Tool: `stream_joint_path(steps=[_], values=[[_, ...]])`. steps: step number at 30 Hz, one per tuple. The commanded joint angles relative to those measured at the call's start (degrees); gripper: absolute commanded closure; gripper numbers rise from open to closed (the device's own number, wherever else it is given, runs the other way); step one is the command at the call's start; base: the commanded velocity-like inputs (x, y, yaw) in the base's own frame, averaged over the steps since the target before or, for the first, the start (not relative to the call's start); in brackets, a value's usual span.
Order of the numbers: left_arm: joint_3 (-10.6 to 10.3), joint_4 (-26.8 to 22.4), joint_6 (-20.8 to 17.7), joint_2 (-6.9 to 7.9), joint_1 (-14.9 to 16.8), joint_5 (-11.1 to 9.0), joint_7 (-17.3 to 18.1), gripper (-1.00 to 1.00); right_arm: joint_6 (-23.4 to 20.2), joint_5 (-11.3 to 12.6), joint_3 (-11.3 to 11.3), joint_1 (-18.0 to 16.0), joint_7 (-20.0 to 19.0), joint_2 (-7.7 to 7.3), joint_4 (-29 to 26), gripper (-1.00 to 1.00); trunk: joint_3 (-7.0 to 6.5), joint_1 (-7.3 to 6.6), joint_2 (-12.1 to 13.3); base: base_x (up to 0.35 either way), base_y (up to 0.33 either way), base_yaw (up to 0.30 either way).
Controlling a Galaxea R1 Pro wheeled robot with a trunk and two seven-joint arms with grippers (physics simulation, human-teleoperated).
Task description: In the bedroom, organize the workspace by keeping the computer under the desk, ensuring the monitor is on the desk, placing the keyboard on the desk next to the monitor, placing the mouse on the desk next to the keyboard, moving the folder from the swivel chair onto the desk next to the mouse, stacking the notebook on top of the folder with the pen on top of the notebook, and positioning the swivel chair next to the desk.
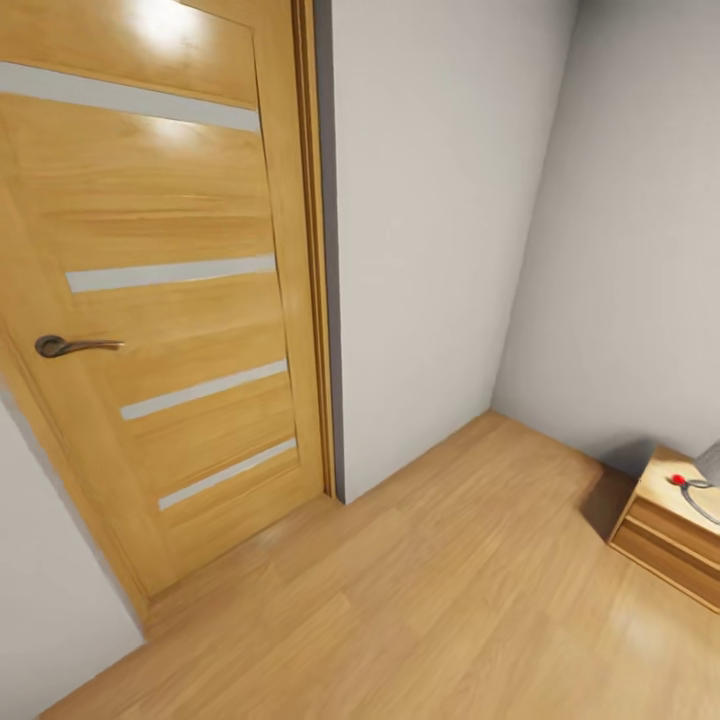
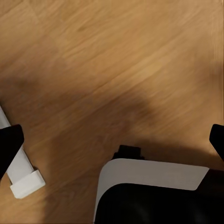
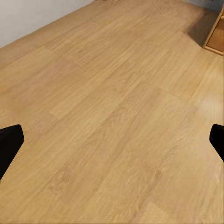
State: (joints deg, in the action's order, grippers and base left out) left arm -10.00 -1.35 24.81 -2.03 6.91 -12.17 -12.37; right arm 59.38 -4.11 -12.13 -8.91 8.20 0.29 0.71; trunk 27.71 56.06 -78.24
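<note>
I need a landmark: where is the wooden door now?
In the head view, the wooden door stands shut at the left, beside the grey wall.

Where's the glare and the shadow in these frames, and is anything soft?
Head view: glare blooms at the top of the wooden door; a shadow lies on the floor beside the low wood unit.
Left wrist view: a broad dark shadow crosses the floor; the whole frame is slightly blurred.
Right wrist view: even light, grain softens near the fingertips.
</note>
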Motion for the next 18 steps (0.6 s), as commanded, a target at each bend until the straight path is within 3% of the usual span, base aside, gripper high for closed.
stream_joint_path(steps=[1,8,18], values=[[-0.5,0.0,-0.1,-0.01,0.0,-0.4,-0.2,-1.0,0.1,-0.4,-0.1,-0.1,0.5,0.04,0.1,-1.0,0.06,0.03,0.0,0.328,-0.005,0.0],[-0.4,0.0,-2.4,0.04,0.0,-0.8,-0.2,-1.0,0.0,-0.2,-0.3,-0.1,0.8,0.14,0.1,-1.0,0.06,0.03,0.0,0.321,-0.097,0.063],[-0.4,0.0,-2.6,0.15,0.0,-2.9,-0.2,-1.0,-4.8,0.0,-0.4,-0.1,0.8,0.15,-0.3,-1.0,0.06,0.03,0.0,0.14,-0.151,0.262]])
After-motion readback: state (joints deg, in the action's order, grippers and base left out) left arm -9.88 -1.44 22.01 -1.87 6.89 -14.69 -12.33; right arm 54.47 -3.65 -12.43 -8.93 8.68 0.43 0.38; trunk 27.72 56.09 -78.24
